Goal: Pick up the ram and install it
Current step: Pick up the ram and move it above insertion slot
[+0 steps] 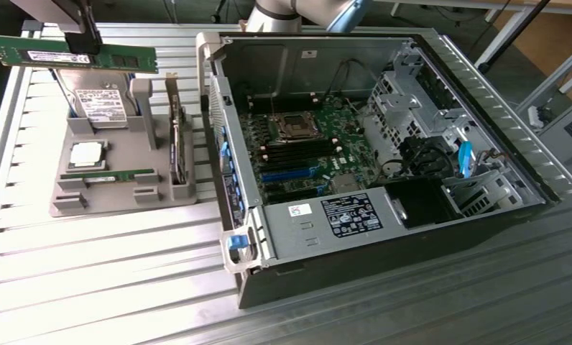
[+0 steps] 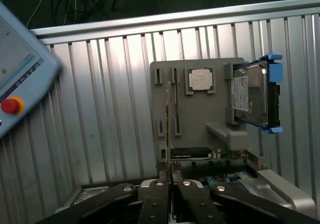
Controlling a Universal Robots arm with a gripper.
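The ram (image 1: 70, 54) is a long green stick with a white label. It hangs level in the air above the far end of the grey parts holder (image 1: 123, 194), at the exterior view's upper left. My gripper (image 1: 82, 47) is shut on its upper edge, near the middle. In the wrist view the ram (image 2: 170, 124) appears edge-on as a thin strip, pinched between my dark fingers (image 2: 159, 194). The open computer case (image 1: 516, 165) lies to the exterior view's right, with the black memory slots (image 1: 291, 152) beside the processor socket.
The holder carries a silver hard drive (image 1: 102, 104), a square processor (image 1: 87, 154), a second green stick (image 1: 108, 175) and an upright card (image 1: 177, 144). A teach pendant with a red button (image 2: 11, 105) sits beside the slatted metal table (image 1: 94, 273).
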